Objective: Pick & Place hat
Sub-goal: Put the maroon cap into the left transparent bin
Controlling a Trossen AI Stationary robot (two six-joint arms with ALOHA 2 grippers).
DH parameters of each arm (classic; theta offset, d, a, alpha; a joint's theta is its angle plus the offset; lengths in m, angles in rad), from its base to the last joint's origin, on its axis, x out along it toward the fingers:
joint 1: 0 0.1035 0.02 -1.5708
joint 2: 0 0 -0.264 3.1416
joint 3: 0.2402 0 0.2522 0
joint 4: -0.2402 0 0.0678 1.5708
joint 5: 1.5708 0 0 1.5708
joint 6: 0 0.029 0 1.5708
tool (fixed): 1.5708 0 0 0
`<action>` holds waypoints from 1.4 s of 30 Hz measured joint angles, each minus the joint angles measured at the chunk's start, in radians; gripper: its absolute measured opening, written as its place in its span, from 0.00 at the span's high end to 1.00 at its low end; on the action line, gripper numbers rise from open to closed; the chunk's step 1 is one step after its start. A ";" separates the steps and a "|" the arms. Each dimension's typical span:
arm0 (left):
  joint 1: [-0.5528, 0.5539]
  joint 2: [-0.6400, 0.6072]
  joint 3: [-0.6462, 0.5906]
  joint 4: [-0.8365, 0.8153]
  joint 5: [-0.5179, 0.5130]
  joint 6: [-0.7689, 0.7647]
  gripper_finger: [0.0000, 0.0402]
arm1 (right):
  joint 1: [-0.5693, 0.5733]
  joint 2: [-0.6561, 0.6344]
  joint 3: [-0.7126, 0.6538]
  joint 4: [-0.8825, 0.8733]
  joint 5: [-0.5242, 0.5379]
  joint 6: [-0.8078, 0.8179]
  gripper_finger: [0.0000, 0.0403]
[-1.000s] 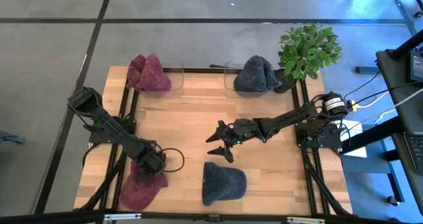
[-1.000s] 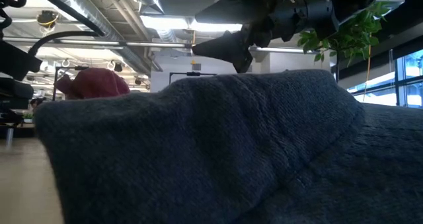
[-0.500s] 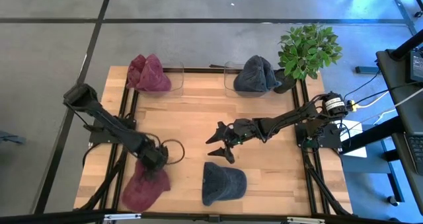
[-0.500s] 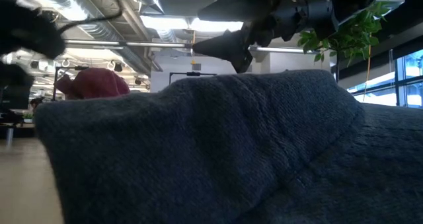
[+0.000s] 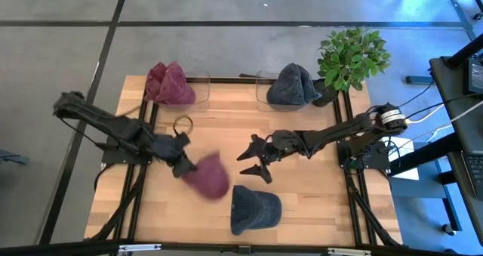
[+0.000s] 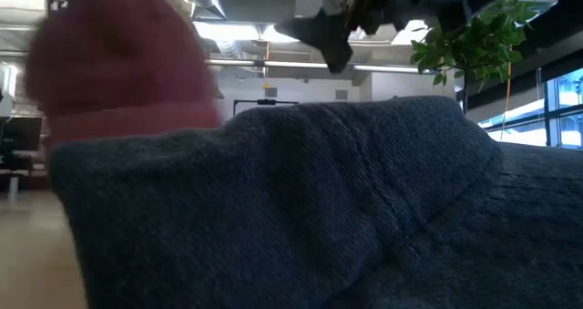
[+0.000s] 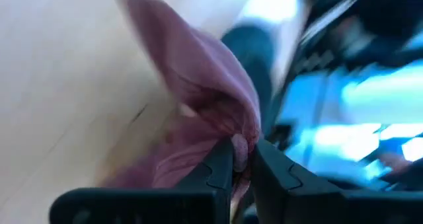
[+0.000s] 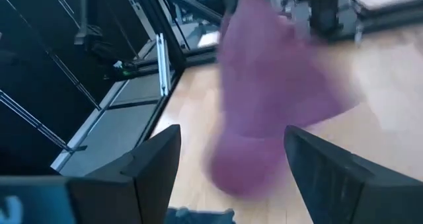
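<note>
since half a second ago we have lifted the maroon hat [image 5: 207, 174] off the surface's [image 5: 226, 128] front-left corner, our left hand [image 5: 179, 165] pinching its edge, so it hangs toward the spread right hand [image 5: 256, 165].

You see two slim black arms built of jointed segments. The right arm [image 5: 343, 132] carries a pale ring near its base, with yellow and white cables beside it. The left gripper [image 7: 241, 168] has flat, notched black fingers.
</note>
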 joint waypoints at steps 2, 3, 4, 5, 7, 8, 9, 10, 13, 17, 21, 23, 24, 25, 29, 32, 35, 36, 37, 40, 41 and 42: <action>0.035 -0.052 0.007 0.034 -0.021 -0.020 0.93 | 0.000 -0.025 0.000 -0.008 0.000 -0.019 0.33; 0.053 -0.077 0.007 0.048 -0.035 -0.030 0.93 | 0.000 -0.037 0.000 -0.012 0.000 -0.022 0.33; 0.072 -0.100 0.007 0.064 -0.049 -0.042 0.93 | 0.000 -0.047 0.000 -0.014 0.000 -0.031 0.33; 0.090 -0.123 0.007 0.078 -0.064 -0.049 0.93 | 0.000 -0.059 0.000 -0.023 0.000 -0.040 0.33; 0.125 -0.166 0.007 0.102 -0.105 -0.058 0.93 | 0.000 -0.077 0.000 -0.031 0.000 -0.047 0.33; 0.143 -0.187 0.007 0.119 -0.128 -0.058 0.93 | 0.000 -0.088 0.000 -0.042 0.000 -0.050 0.33; 0.161 -0.207 0.007 0.133 -0.154 -0.058 0.93 | 0.000 -0.098 0.000 -0.052 0.000 -0.056 0.33; 0.179 -0.226 0.007 0.150 -0.184 -0.058 0.93 | 0.000 -0.105 0.000 -0.056 0.000 -0.064 0.33; 0.234 -0.280 0.007 0.213 -0.280 -0.048 0.93 | 0.000 -0.121 0.000 -0.063 0.001 -0.069 0.33; 0.313 -0.340 0.008 0.270 -0.331 0.076 0.93 | 0.000 -0.129 0.000 -0.060 0.001 -0.072 0.33; 0.401 -0.381 0.008 0.264 -0.302 0.173 0.93 | 0.000 -0.129 0.000 -0.059 0.001 -0.073 0.33; 0.447 -0.389 0.008 0.267 -0.267 0.212 0.93 | -0.002 -0.129 0.000 -0.056 0.001 -0.073 0.33; 0.471 -0.389 0.008 0.271 -0.249 0.231 0.93 | -0.004 -0.129 0.000 -0.056 0.001 -0.072 0.33; 0.496 -0.388 0.008 0.272 -0.232 0.248 0.93 | -0.008 -0.129 0.000 -0.056 0.001 -0.071 0.33; 0.596 -0.373 0.008 0.288 -0.185 0.294 0.93 | -0.019 -0.129 0.000 -0.049 0.001 -0.069 0.33; 0.672 -0.351 0.008 0.322 -0.135 0.337 0.93 | -0.029 -0.129 0.000 -0.036 0.001 -0.066 0.33; 0.759 -0.320 0.008 0.339 -0.085 0.381 0.93 | -0.037 -0.129 0.000 -0.027 0.001 -0.064 0.33; 0.789 -0.308 0.008 0.339 -0.063 0.391 0.93 | -0.039 -0.129 0.000 -0.023 0.001 -0.061 0.33; 0.822 -0.294 0.010 0.337 -0.040 0.404 0.93 | -0.040 -0.129 0.000 -0.024 0.001 -0.061 0.33; 0.916 -0.236 0.045 0.335 0.042 0.462 0.93 | -0.043 -0.129 0.000 -0.025 0.001 -0.060 0.33; 0.945 -0.213 0.063 0.335 0.071 0.484 0.93 | -0.043 -0.129 0.000 -0.025 0.001 -0.057 0.33; 0.973 -0.188 0.085 0.334 0.097 0.505 0.93 | -0.043 -0.129 0.000 -0.025 0.001 -0.050 0.33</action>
